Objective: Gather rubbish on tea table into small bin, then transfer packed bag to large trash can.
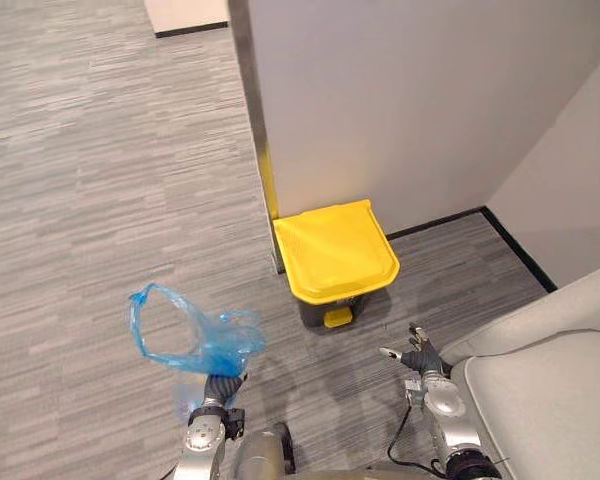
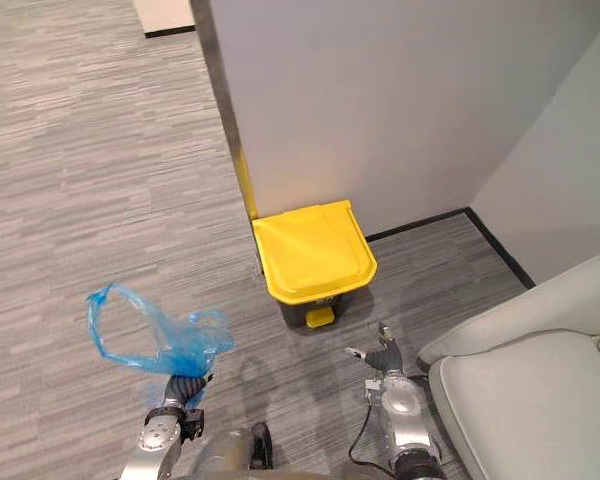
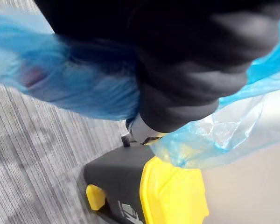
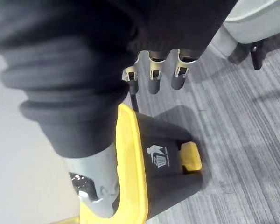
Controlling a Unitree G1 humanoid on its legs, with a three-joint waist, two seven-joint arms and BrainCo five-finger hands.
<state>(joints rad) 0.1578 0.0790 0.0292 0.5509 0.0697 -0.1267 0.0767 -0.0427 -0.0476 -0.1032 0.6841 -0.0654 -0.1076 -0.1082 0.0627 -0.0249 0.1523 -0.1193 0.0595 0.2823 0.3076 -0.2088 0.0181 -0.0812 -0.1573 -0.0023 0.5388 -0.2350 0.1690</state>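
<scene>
A yellow-lidded dark plastic pedal trash can [image 1: 335, 255] stands on the grey carpeted floor [image 1: 100, 180], backed against the pale grey wall [image 1: 410, 100] just right of its outer corner. Before the can to its left, a crumpled blue plastic bag [image 1: 195, 338] sits off the floor at the left hand [image 1: 220, 388]. The right hand [image 1: 420, 358] is before the can to its right, apart from it, a pale grey cushioned sofa [image 1: 550, 400] just beside it.

The blue bag [image 1: 195, 340] covers the front of the left hand [image 1: 223, 388], and we cannot tell what lies inside the bag, which is blurred in the left wrist view. The yellow lid [image 1: 335, 250] hides most of the dark trash can [image 1: 315, 312] from above. The grey sofa [image 1: 550, 400] is cut off by the right and bottom edges.
</scene>
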